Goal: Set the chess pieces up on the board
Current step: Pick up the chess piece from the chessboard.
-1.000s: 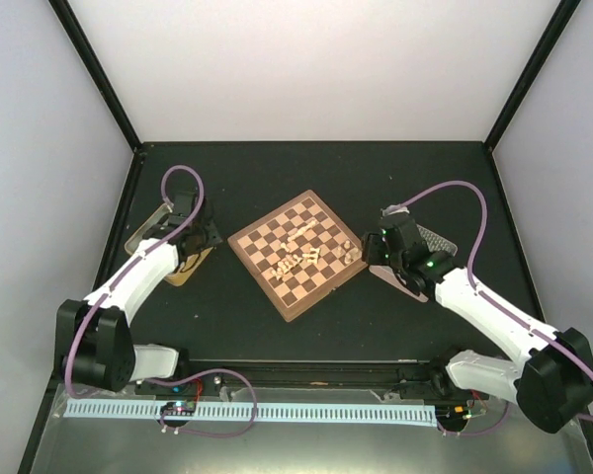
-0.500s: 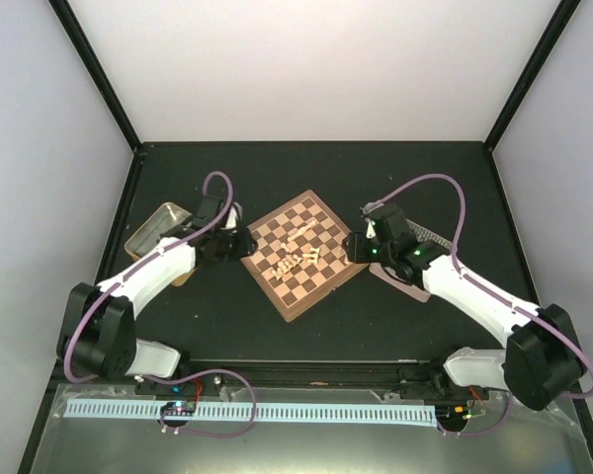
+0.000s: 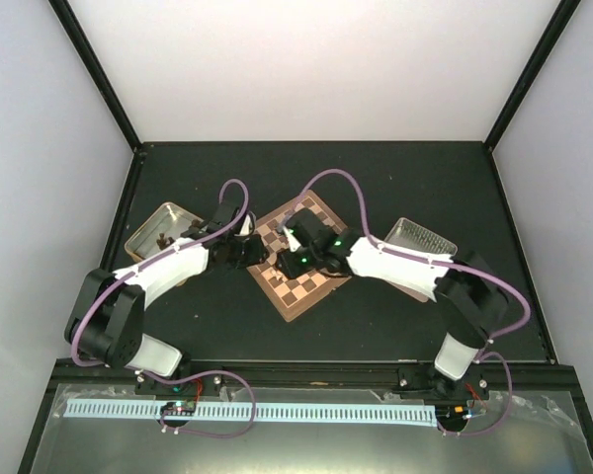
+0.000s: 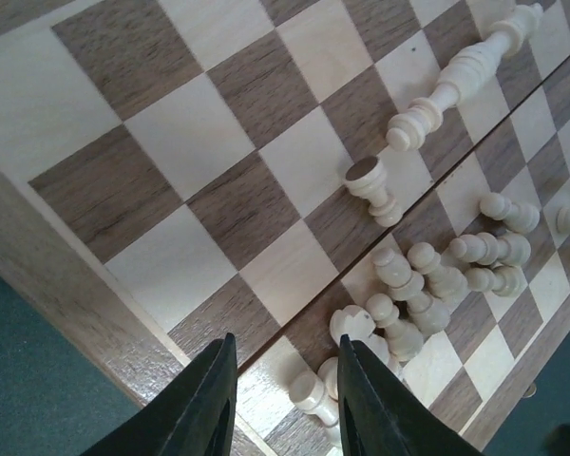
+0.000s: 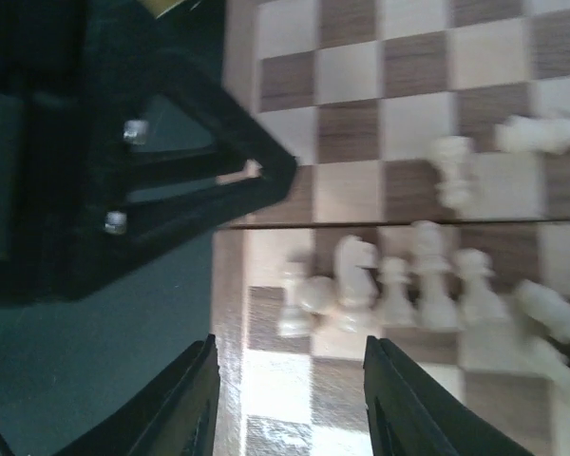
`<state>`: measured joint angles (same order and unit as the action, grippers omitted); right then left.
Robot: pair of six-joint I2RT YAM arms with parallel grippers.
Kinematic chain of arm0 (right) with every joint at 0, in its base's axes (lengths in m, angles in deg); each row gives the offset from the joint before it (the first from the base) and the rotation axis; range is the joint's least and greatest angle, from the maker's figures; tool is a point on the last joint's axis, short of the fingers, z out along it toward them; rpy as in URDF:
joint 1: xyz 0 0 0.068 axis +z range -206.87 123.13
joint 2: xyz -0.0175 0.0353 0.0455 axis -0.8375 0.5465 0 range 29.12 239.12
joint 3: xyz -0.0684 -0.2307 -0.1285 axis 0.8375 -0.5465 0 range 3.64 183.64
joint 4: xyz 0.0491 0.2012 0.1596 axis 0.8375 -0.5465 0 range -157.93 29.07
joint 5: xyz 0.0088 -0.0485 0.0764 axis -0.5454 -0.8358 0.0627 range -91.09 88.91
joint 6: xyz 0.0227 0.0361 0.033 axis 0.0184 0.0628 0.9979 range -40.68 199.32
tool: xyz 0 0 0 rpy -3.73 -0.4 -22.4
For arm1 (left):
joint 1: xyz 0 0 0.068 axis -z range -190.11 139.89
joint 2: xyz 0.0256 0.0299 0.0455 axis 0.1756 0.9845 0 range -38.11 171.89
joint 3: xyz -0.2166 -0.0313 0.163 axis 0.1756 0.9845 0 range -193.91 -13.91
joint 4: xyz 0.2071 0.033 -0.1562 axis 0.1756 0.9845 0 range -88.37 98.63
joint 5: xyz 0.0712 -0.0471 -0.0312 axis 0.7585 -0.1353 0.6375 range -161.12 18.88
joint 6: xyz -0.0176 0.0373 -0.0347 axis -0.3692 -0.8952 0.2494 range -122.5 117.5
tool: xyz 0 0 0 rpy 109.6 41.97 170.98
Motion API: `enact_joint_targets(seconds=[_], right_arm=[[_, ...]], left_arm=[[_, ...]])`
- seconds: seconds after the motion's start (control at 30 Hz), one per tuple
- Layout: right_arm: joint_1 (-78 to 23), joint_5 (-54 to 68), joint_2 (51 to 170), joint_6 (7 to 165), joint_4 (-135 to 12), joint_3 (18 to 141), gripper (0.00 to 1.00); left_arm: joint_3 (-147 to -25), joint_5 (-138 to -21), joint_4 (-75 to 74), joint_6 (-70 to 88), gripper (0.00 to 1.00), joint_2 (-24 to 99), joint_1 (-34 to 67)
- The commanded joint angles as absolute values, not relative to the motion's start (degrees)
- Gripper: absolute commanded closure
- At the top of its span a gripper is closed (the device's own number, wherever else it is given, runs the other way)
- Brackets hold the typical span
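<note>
Chess pieces lie heaped on the board, left gripper and right gripper both parted and empty; I'd centre the left over the pawn near the rim, dropping straight to spare its neighbours.

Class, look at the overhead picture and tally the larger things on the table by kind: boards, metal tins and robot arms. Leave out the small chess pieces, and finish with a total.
Chessboard: 1
Metal tins: 2 (left tin, right tin)
Robot arms: 2 (left arm, right arm)
Total: 5
</note>
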<state>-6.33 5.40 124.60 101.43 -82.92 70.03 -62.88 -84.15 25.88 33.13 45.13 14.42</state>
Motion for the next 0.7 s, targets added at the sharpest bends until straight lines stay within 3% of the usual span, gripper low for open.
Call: enact_joint_targets(seconds=[0.0, 0.1, 0.67], right_arm=[[-3.45, 5.02, 131.11, 101.54, -86.74, 76.16, 0.6], [-3.09, 3.97, 134.15, 103.0, -87.96, 78.78, 0.66], [-3.11, -0.6, 142.9, 104.37, -93.09, 86.41, 0.73]], left_arm=[[-59.7, -83.99, 21.83, 36.01, 0.7, 42.76, 12.98], [-57.94, -86.14, 20.34, 36.35, 0.71, 41.76, 12.11], [-55.0, -86.79, 19.21, 39.66, 0.74, 36.21, 11.24]])
